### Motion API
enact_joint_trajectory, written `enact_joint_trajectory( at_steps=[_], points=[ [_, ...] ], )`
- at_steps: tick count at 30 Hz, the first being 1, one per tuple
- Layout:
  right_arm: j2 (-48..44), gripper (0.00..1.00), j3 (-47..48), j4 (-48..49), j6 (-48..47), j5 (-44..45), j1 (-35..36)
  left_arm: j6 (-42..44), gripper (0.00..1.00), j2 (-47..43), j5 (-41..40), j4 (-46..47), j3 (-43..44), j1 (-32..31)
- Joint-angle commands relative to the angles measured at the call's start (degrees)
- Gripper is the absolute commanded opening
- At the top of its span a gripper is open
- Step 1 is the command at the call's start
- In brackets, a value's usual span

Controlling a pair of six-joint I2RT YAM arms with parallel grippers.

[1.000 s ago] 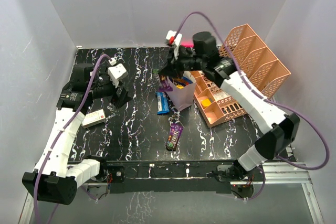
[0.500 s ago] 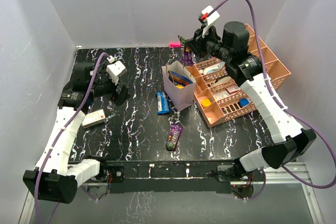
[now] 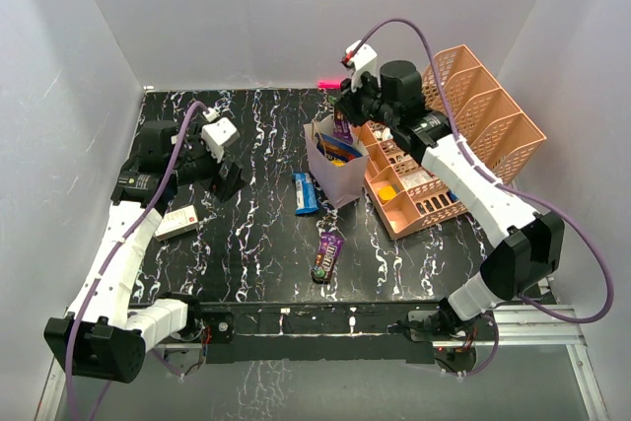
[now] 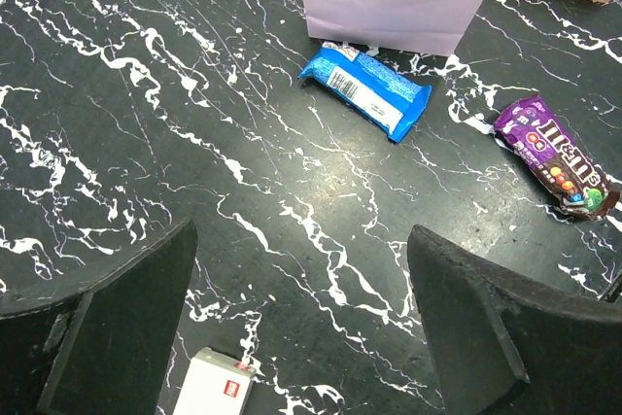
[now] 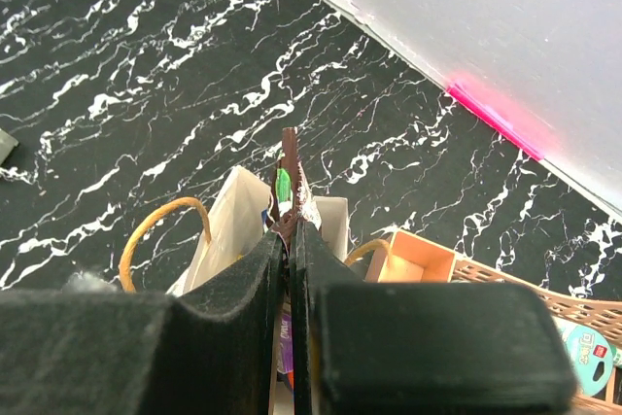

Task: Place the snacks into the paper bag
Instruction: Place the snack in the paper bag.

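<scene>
Well, my right gripper (image 5: 292, 232) is pinched shut on the end of a thin purple-brown foil-wrapped packet (image 5: 289, 167). The packet hangs over the open mouth of the small pale paper bag with tan looped handles (image 5: 225, 230); whether it touches the rim I cannot tell. By its crinkled foil I judge the packet light, limp and slick. The sealed end seam is the surest hold, since the flat faces would slide. The bag looks thin and light too, with colourful wrappers already inside, so a snag on its rim could tip it.

My left gripper (image 4: 301, 337) hangs spread wide and empty over the black marbled table (image 4: 146, 94), left of the bag. A blue wrapped packet (image 4: 364, 91) lies just beside the bag's near side, and a purple chocolate-sweets packet (image 4: 556, 155) lies nearer still. Both would suit the same end-seam pinch.

Half a second ago my right arm was higher and farther right, over the salmon-pink mesh trays (image 3: 434, 184); it has swung left and down to the bag. The left arm and both loose packets have not moved.
</scene>
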Motion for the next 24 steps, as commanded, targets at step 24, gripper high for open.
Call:
enact_joint_trajectory(
  at_steps=[24],
  points=[
    [0.6, 0.16, -9.5, 10.6, -7.3, 7.2, 3.6, 0.3, 0.89, -2.2, 3.6, 1.2, -2.3, 2.1]
  ],
)
